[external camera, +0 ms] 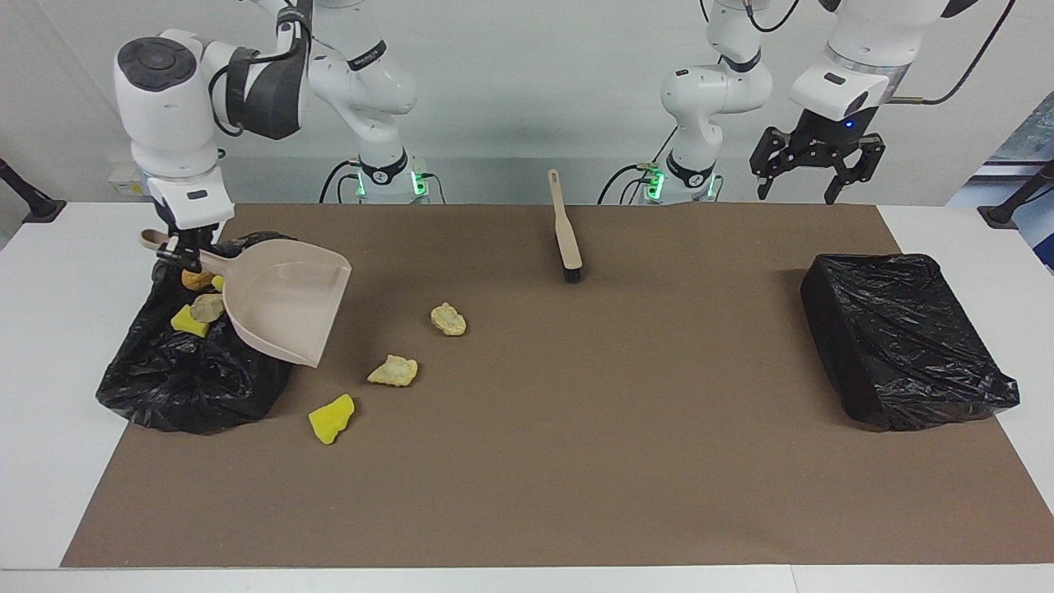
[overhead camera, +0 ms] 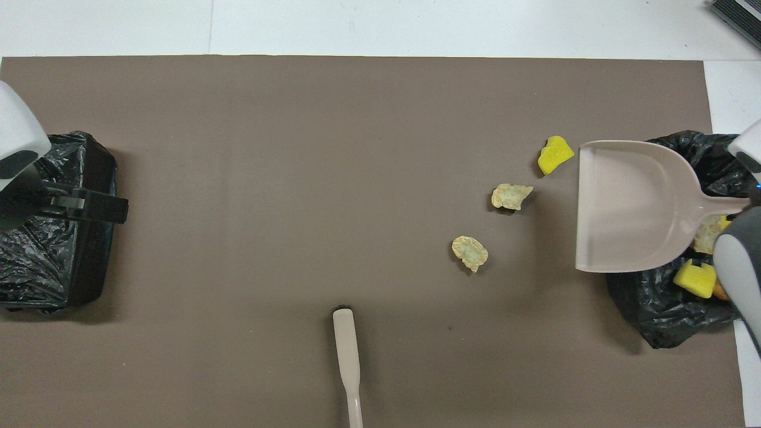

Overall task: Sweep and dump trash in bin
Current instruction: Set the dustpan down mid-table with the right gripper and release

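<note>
Brush: nearest the robots, flat on the brown paper mat, clear of both grippers; slim beige handle, long axis running away from the robots, dark bristle end farthest out.

Right gripper: closed on the handle of the dustpan, raised over the bin at the right arm's end. Pan is smooth beige plastic, scoop-shaped, tilted; its wide lip points out from the jaws toward the loose trash on the mat. Bin is lined with crinkled glossy black plastic.

Trash in bin, under the jaws: yellow sponge wedge, tan lump, brown lump.

Trash on the mat, out past the pan's lip: cream crusty lump, flatter cream lump, yellow sponge chunk nearest the lip.

Left gripper: fingers spread, holding nothing, high over the second bin, which is wrapped in black plastic.
</note>
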`<state>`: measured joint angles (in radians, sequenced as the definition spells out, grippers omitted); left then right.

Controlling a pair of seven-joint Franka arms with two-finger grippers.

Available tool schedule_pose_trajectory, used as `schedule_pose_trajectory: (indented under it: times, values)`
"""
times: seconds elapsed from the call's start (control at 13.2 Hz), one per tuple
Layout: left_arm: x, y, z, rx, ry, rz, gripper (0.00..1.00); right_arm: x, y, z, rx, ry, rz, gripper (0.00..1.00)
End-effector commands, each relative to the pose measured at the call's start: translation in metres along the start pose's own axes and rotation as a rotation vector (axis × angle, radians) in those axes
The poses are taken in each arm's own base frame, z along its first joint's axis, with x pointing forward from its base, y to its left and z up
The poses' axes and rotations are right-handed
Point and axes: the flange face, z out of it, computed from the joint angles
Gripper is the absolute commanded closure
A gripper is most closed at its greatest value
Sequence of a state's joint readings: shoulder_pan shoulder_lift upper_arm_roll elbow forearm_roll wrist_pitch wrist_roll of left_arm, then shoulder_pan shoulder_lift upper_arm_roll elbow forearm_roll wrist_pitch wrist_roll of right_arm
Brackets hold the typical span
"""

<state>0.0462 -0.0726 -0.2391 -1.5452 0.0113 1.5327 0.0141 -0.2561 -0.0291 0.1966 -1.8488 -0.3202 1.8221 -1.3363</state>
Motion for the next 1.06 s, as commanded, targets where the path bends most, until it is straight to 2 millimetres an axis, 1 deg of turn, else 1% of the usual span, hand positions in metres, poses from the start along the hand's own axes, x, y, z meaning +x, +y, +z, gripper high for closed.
schedule_pose_trajectory:
  times: [0.0, 0.08, 0.15, 0.3, 0.38, 0.46, 0.53, 0.61, 0.68, 0.84, 0.99]
  values:
    - [0.004, -0.003, -0.005, 0.009, -0.015, 0.011, 0.00, 0.045, -0.012, 0.006, 0.052, 0.069, 0.165, 1.00]
    - [0.004, -0.003, -0.004, 0.008, -0.018, 0.010, 0.00, 0.066, -0.017, 0.003, 0.070, 0.082, 0.227, 1.00]
    - [0.004, -0.005, -0.003, 0.006, -0.030, 0.007, 0.00, 0.082, -0.022, 0.000, 0.092, 0.101, 0.297, 1.00]
    - [0.008, -0.009, 0.004, 0.001, -0.069, 0.003, 0.00, 0.117, -0.029, 0.001, 0.143, 0.131, 0.442, 1.00]
    - [0.013, -0.012, -0.002, -0.003, -0.058, 0.001, 0.00, 0.138, -0.033, 0.002, 0.167, 0.141, 0.508, 1.00]
    - [0.019, -0.015, -0.003, -0.009, -0.060, -0.001, 0.00, 0.159, -0.037, 0.004, 0.192, 0.147, 0.587, 1.00]
    - [0.021, -0.013, -0.004, -0.009, -0.054, 0.003, 0.00, 0.180, -0.043, 0.003, 0.210, 0.156, 0.672, 1.00]
    - [0.020, -0.009, -0.008, -0.007, -0.039, 0.011, 0.00, 0.206, -0.049, -0.002, 0.220, 0.161, 0.734, 1.00]
    - [0.019, -0.009, -0.010, -0.007, -0.033, 0.009, 0.00, 0.228, -0.053, -0.006, 0.220, 0.174, 0.797, 1.00]
    - [0.018, -0.011, -0.011, -0.005, -0.025, 0.005, 0.00, 0.272, -0.057, -0.013, 0.257, 0.194, 0.929, 1.00]
    - [0.016, -0.018, -0.010, -0.002, -0.029, -0.022, 0.00, 0.321, -0.066, -0.014, 0.270, 0.218, 1.050, 1.00]
